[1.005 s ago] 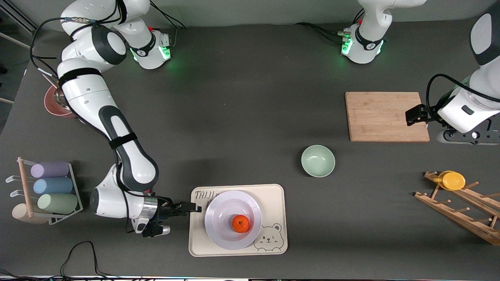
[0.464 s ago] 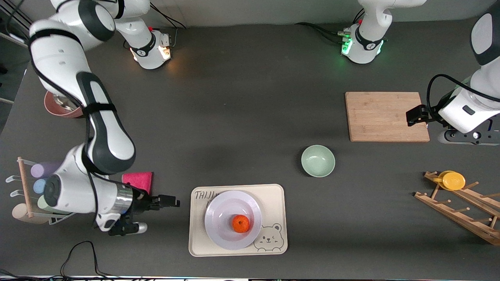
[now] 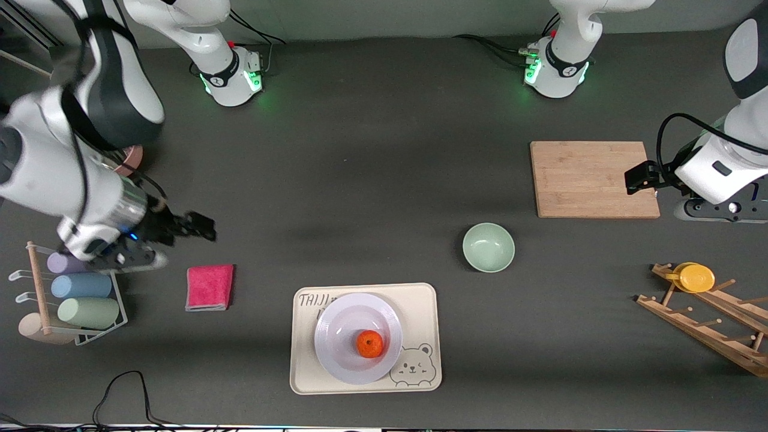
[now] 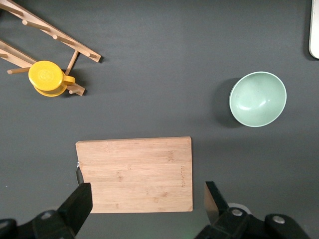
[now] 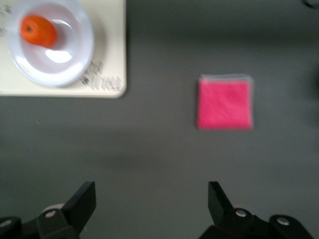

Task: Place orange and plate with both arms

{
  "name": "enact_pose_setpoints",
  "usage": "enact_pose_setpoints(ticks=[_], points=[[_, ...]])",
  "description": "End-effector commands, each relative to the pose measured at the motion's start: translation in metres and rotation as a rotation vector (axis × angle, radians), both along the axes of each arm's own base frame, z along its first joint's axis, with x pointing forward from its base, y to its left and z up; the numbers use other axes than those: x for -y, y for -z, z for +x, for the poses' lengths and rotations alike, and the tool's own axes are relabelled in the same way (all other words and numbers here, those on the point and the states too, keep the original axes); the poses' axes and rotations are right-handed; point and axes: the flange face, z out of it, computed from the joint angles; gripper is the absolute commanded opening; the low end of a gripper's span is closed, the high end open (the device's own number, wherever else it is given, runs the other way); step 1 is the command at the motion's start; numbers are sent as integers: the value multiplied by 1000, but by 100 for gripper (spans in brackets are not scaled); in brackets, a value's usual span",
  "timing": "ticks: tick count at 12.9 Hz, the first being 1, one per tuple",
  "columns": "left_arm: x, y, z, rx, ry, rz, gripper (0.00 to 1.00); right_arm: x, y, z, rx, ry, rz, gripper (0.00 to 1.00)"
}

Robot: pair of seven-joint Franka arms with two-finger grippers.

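Note:
The orange (image 3: 369,344) lies in the pale lavender plate (image 3: 339,321), which stands on the cream bear-print tray (image 3: 420,300) near the front camera. All three also show in the right wrist view: the orange (image 5: 38,31), the plate (image 5: 70,59) and the tray (image 5: 107,84). My right gripper (image 3: 201,227) is open and empty, up over bare table toward the right arm's end, apart from the tray; its own view shows it (image 5: 149,204) with only tabletop between the jaws. My left gripper (image 3: 637,178) is open and empty over the wooden cutting board's end (image 4: 147,201).
A mint-green bowl (image 3: 488,247) stands between tray and cutting board (image 3: 594,179). A pink cloth (image 3: 209,287) lies beside the tray. A rack of pastel cups (image 3: 78,288) is at the right arm's end. A wooden rack with a yellow cup (image 3: 696,278) is at the left arm's end.
My right gripper has drawn back from the tray's edge and risen toward the right arm's end, uncovering the pink cloth. The left arm, plate and orange have not moved.

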Motion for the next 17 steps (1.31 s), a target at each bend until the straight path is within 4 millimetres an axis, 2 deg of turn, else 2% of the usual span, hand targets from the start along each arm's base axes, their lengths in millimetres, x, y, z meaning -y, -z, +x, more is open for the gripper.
enact_pose_setpoints(ticks=[1,3,5,7,9,14,17], points=[[0,-7,-3,8,17,7,100,32,-39,-36,7,69,-66,100],[0,-9,-4,25,2,5,100,51,-60,-44,37,95,-79,100],[0,-17,-13,42,-1,4,100,59,-73,-53,33,98,-108,100],[-2,-23,-32,59,-16,2,100,69,-60,-44,17,109,-110,100],[-1,-29,-41,69,-25,-2,100,63,-52,-42,5,105,-121,100],[-2,-31,-41,57,-27,-8,100,59,-60,-50,-12,98,-123,100],[-2,-30,-43,39,-31,-7,100,57,-78,-56,10,97,-120,100]])
